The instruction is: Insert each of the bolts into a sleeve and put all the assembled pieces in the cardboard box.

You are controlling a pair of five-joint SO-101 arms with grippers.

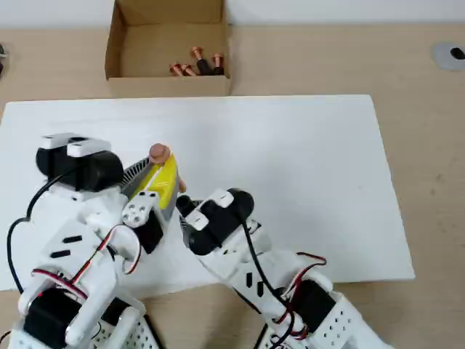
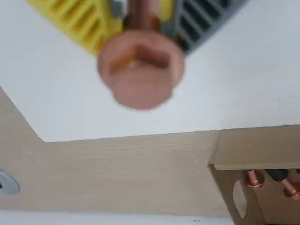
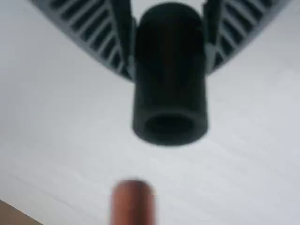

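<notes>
My left gripper (image 1: pixel 163 173), with one yellow finger (image 2: pixel 77 18), is shut on a copper bolt (image 2: pixel 140 70) and holds it above the white mat, head toward the cardboard box (image 1: pixel 115 45). My right gripper (image 3: pixel 168 28) sits close beside it, shut on a black sleeve (image 3: pixel 169 93). The sleeve's open end faces the bolt's shank tip (image 3: pixel 132 201), which lies just in front of it with a small gap. In the high view the sleeve's black end shows beyond the right gripper. Several assembled pieces (image 1: pixel 197 64) lie in the box.
A white mat (image 1: pixel 290 160) covers the wooden table's middle. The box stands at the table's far edge, just beyond the mat, and appears as a corner (image 2: pixel 255 154) in the left wrist view. A grey round fitting (image 1: pixel 450 54) is set into the table at far right.
</notes>
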